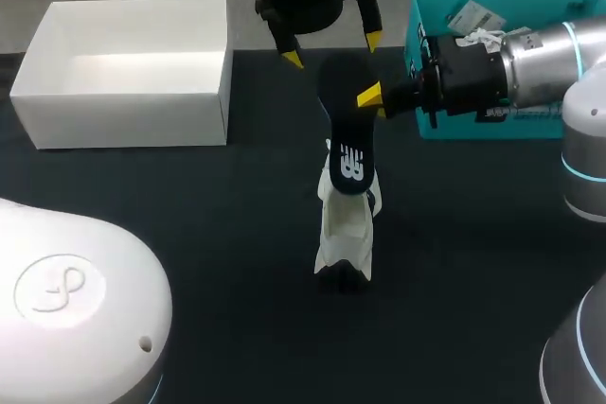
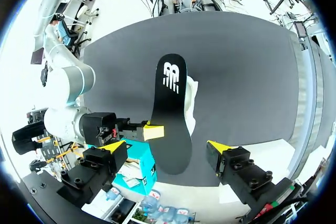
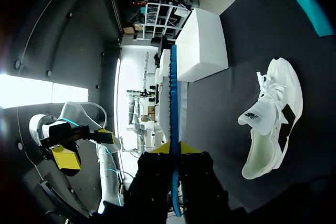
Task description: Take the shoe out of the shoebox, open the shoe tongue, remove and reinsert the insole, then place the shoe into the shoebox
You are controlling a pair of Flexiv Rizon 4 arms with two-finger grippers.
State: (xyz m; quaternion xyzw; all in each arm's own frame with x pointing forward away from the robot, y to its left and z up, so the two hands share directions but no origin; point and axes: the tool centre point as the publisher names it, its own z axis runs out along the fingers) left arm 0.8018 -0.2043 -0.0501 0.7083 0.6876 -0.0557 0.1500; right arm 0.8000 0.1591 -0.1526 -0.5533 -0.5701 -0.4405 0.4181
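Robot lab: two arms (image 1: 544, 59), black table (image 1: 189, 224)

We look down on a matte black table (image 1: 189, 234), evenly lit with no hard shadows; a teal box (image 1: 454, 130) sits at its far right.

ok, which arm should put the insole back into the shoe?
Right. The right gripper is shut on the insole, held well above the white shoe. The left gripper is open, holding nothing.
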